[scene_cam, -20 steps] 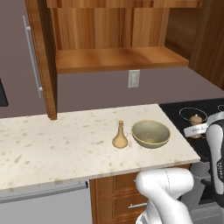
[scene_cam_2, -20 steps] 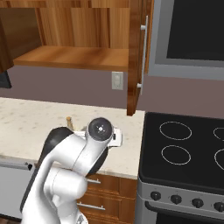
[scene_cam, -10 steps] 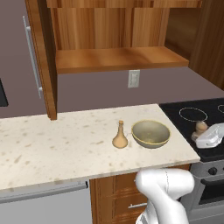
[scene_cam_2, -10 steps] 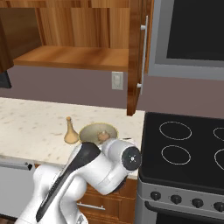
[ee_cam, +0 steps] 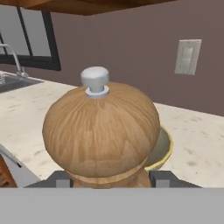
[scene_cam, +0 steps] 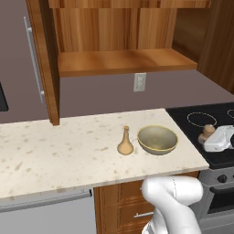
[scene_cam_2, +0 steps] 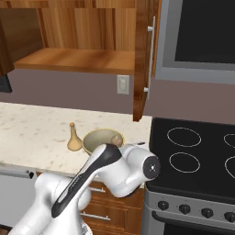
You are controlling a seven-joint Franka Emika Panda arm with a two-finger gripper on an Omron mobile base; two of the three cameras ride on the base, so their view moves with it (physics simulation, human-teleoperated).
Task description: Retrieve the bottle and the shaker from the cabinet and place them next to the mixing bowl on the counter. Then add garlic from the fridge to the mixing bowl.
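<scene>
While the bottle (scene_cam: 125, 142) stands just left of the mixing bowl (scene_cam: 157, 139) at the left base view's center, my gripper (ee_cam: 107, 178) at the hand view's bottom clamps the wooden shaker (ee_cam: 101, 131), the bowl's rim peeking out behind it.
</scene>
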